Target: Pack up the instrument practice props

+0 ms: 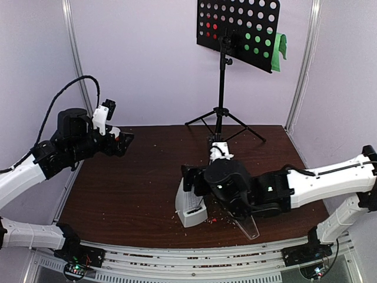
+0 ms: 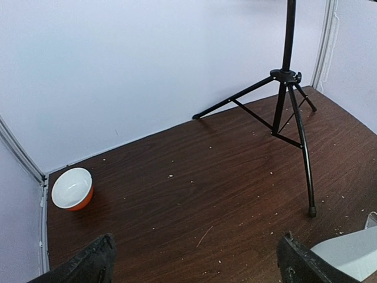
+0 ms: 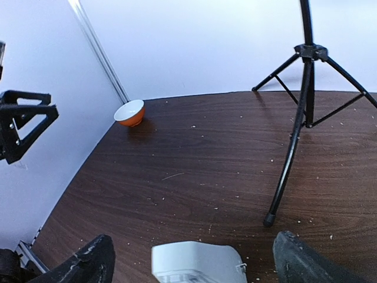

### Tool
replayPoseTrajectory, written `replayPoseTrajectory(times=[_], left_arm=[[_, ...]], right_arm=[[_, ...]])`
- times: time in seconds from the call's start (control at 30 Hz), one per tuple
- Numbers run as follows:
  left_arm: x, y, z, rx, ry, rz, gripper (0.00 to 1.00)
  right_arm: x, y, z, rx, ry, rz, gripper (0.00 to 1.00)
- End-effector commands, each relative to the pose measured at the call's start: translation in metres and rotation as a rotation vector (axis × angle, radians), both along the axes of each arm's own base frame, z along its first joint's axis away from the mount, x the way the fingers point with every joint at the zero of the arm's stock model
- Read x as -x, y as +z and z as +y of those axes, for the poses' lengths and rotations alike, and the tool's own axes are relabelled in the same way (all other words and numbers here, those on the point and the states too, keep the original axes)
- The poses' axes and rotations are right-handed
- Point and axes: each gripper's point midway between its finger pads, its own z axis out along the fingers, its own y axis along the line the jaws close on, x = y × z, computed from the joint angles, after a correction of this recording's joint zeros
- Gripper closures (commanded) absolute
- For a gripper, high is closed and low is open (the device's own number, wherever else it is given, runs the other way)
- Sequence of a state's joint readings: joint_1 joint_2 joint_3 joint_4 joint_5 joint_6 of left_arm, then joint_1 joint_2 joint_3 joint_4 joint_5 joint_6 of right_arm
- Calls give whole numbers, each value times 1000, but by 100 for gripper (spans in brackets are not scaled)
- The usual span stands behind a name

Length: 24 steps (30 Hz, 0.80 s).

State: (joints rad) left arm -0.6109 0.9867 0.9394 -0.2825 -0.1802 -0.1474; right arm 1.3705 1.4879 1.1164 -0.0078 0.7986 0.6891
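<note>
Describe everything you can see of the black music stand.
The music stand is tall, black and looks like metal. A slim upright pole rises from three spread tripod legs braced by thin struts, feet on the brown table near the back wall. On top sits a flat desk punched with round holes, seen from behind. Red pages show through holes on the left, green pages on the right, jutting past its edge.

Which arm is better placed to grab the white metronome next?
Right. The right gripper hovers open with the metronome between its fingers; the left gripper is raised near the table's left edge, away from it.
</note>
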Motion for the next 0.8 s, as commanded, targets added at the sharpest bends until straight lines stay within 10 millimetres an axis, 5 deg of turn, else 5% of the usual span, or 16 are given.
replayPoseTrajectory(times=[0.0,0.17,0.27,0.47,0.77], left_arm=[[-12,-1,14,-16,50,-46,2],[-29,-25,18,17,-28,-39,2],[-44,-44,23,-6,-7,17,2],[-50,-60,33,-44,63,98,2],[-37,-29,43,-14,87,31,2]], right_arm=[[-12,-32,-59,12,-73,88,7],[-36,-82,-108,-110,-80,309,18],[-39,-107,-113,-137,-45,363,22],[-35,-146,-74,-210,90,432,35],[-30,-173,-52,-179,117,458,52]])
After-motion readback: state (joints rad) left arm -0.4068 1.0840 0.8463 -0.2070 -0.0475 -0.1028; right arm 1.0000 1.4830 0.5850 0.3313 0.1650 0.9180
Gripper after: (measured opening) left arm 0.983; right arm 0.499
